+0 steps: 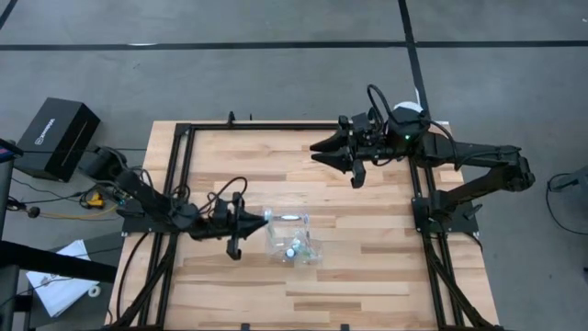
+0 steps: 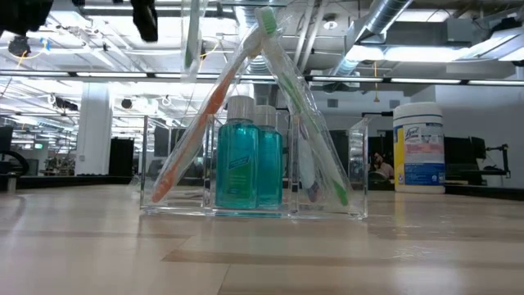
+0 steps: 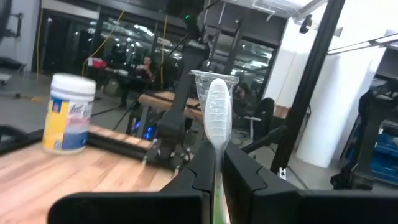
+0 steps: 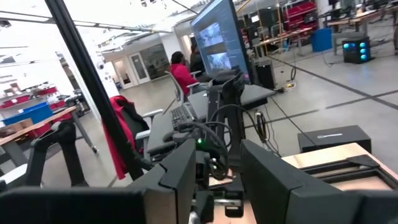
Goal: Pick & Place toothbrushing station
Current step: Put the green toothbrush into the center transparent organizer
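Low view: white tub [image 2: 418, 147] label unreadable. Wrist views: left hand [image 3: 214, 163] clamps a toothbrush [image 3: 217, 115]; right hand [image 4: 216, 163] half-open, empty.

Robotics lab / industrial workshop, open-plan. Wood bench [image 1: 367, 239] in black frame w/ two arms bolted on, grey concrete floor [image 1: 276, 74] marked w/ dark lines. Ceiling bare: ducts [image 2: 393, 20], pipes, strip lights. Beyond the bench: desks w/ monitor [image 4: 217, 34], keyboard, office chairs, person in red [image 4: 180, 71] seated; red and blue parts bins [image 4: 305, 15] on shelving. Black equipment case [image 1: 57, 136] and loose cables on floor beside bench.
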Controlling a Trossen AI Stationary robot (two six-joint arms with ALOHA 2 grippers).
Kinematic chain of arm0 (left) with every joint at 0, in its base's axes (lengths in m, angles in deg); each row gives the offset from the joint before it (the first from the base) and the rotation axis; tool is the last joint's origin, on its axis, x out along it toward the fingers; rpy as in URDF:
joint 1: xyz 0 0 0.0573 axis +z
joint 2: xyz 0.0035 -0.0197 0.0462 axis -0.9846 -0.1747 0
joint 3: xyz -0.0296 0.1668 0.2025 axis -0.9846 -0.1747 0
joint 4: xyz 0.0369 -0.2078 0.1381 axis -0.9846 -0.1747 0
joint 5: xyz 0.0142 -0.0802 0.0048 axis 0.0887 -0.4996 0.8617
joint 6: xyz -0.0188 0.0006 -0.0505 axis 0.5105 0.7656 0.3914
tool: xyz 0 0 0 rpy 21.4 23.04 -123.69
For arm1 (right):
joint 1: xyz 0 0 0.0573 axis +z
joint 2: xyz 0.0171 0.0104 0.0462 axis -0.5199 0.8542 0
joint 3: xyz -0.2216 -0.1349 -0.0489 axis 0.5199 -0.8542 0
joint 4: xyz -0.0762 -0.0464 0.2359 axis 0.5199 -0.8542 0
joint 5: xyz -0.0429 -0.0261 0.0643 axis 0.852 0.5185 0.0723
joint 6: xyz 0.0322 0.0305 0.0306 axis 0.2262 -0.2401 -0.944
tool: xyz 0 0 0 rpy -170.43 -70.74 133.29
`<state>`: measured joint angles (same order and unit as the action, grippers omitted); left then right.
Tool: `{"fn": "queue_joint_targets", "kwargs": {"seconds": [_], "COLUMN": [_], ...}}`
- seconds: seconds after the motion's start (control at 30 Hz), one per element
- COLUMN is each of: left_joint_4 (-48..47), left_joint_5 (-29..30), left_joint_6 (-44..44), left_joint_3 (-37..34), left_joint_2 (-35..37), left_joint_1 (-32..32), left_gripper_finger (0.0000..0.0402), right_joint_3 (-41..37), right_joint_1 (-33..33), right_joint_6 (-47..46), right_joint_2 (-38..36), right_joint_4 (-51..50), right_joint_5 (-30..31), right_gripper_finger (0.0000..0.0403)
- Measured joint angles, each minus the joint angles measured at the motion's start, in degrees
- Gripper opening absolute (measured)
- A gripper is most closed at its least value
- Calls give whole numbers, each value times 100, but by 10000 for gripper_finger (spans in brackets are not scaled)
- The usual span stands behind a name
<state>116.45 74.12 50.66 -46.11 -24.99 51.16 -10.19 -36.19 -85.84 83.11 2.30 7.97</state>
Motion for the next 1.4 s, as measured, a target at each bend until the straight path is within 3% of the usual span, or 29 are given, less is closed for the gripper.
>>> {"fn": "queue_joint_targets", "kwargs": {"seconds": [0.5,0.93,1.4], "left_joint_4": [273,1849,2369], "left_joint_5": [-38,-289,-503], "left_joint_6": [519,830,1456], "left_joint_3": [-751,-849,-830], "left_joint_2": [-246,-1638,-2772], "left_joint_1": [164,153,155], "left_gripper_finger": [6,6,8], "right_joint_3": [0,0,0], "right_joint_1": [221,179,186], "right_joint_6": [-151,-151,-256], "right_joint_2": [2,2,2], "right_joint_4": [-82,-85,-102], "right_joint_5": [94,346,346], "right_gripper_finger": [118,118,118]}}
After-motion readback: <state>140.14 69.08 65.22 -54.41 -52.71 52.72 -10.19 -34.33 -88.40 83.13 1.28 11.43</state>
